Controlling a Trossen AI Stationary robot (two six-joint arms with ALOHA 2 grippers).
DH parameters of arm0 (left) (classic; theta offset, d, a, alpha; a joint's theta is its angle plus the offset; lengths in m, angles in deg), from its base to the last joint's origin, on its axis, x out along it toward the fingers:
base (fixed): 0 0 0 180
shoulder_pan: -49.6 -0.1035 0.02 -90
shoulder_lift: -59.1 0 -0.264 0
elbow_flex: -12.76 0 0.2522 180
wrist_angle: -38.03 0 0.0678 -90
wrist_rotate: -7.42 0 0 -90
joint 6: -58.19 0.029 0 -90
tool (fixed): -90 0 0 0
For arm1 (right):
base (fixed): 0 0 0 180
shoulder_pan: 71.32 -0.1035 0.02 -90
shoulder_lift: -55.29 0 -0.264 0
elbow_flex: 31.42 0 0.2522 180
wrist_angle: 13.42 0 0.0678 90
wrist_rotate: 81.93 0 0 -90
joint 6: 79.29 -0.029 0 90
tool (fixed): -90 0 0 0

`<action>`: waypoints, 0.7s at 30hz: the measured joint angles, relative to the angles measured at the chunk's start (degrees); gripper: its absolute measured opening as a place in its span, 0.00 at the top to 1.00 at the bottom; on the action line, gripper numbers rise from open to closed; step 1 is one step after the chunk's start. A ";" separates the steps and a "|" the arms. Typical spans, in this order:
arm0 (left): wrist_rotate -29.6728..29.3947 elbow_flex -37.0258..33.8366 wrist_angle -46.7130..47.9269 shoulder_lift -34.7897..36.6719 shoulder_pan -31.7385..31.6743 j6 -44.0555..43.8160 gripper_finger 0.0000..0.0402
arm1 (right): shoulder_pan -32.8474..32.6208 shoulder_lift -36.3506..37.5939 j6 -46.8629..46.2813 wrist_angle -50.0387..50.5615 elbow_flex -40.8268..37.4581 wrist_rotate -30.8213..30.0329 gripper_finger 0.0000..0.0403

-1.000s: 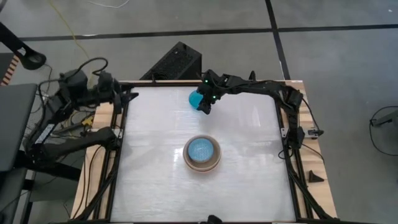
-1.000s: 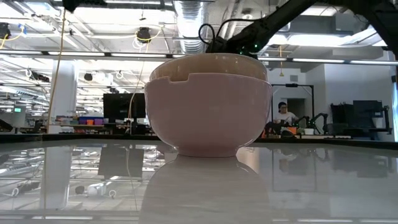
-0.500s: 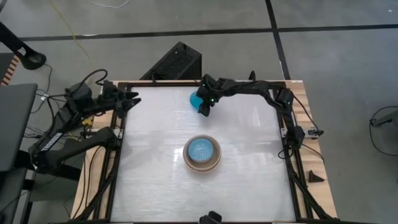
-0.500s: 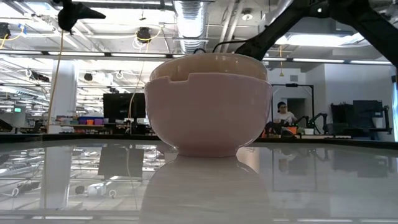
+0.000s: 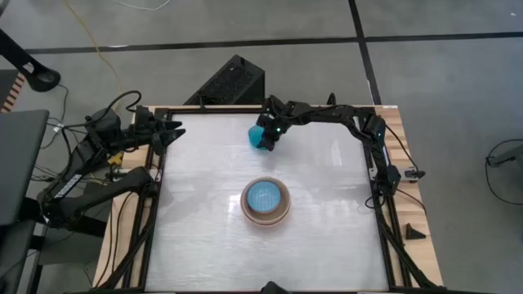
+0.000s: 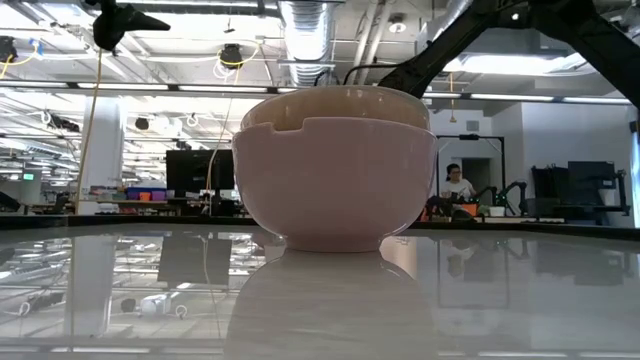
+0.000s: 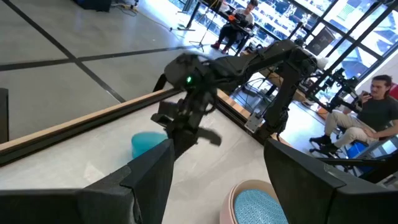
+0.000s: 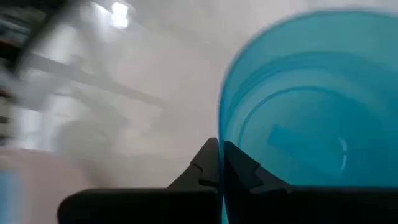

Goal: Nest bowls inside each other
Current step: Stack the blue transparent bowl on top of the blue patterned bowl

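Observation:
A turquoise bowl (image 5: 259,135) sits near the table's far edge, tipped so that its opening faces my right gripper (image 5: 270,140), which is shut on it. Mid-table stands a stack of bowls (image 5: 265,202): a pink outer bowl (image 6: 335,180) rests on its base, with paler bowls nested in it and a light blue bowl (image 7: 258,208) innermost. In the low view the stack hides the turquoise bowl. My left gripper (image 5: 173,131) hangs open above the table's far left corner. My right gripper pinches the turquoise bowl's rim (image 8: 221,134), one finger inside the bowl and one outside. The fingers come slanting down from the table's right side. The bowl is tilted with its hollow toward the wrist. Whether it still touches the table does not show.
A black box (image 5: 229,82) stands on the floor just past the table's far edge. Wooden rails (image 5: 384,188) and cables run along both sides. The white tabletop (image 5: 204,245) lies bare around the stack. People sit in the room beyond the table.
My right gripper has sunk a little at the turquoise bowl, near the table's far edge. My left gripper has come down and shifted slightly toward the table's far left corner, rolling as it went, then kept still.

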 joint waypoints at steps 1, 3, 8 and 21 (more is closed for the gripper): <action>0.02 0.00 0.00 0.00 0.00 0.06 0.41 | 0.03 0.53 -0.50 -0.06 0.03 1.84 0.94; 0.00 0.00 0.00 0.00 0.00 0.35 0.41 | -0.19 1.34 -2.22 -0.88 0.04 3.53 0.92; -0.02 0.00 0.01 0.00 0.00 0.97 0.41 | -0.83 5.32 -6.02 -1.71 -0.28 5.67 0.89; -0.31 0.00 0.02 -1.08 0.02 3.41 0.41 | -9.59 24.08 -10.45 -3.06 -0.24 2.92 0.93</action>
